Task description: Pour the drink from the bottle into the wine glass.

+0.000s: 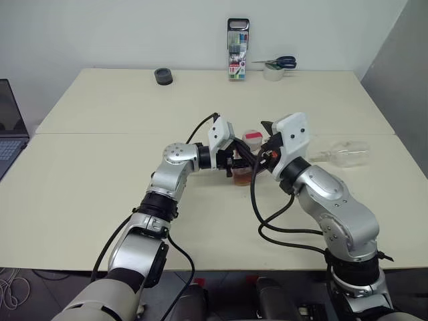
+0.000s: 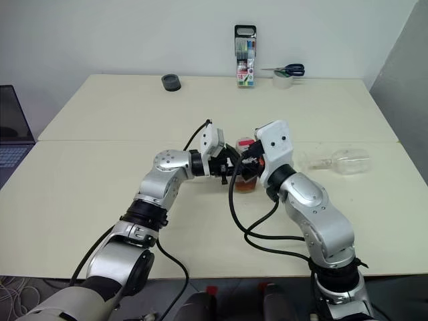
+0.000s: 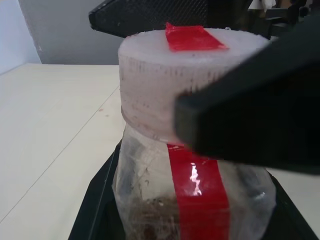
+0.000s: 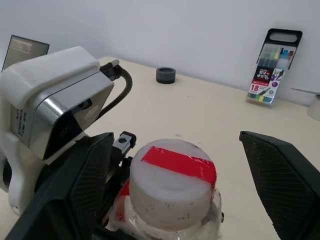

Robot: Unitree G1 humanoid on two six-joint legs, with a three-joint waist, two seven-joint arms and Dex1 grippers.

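Left gripper [image 2: 227, 169] is clamped on the bottle [image 2: 246, 167], which stands upright mid-table [image 1: 100, 174] with the cap [image 4: 172, 182] on and amber drink [image 1: 242, 176] low inside. Right gripper [image 4: 170, 190] has its fingers spread wide either side of the cap, not gripping. Wine glass [image 2: 340, 161] lies on its side, well right of the bottle.

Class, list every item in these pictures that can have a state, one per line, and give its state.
bottle: upright on the table, cap on, amber drink at the bottom.
cap: on the bottle, red tape across the top.
wine glass: lying on its side, empty.
left gripper: shut on the bottle.
right gripper: open, fingers either side of the cap.
marker case: standing upright.
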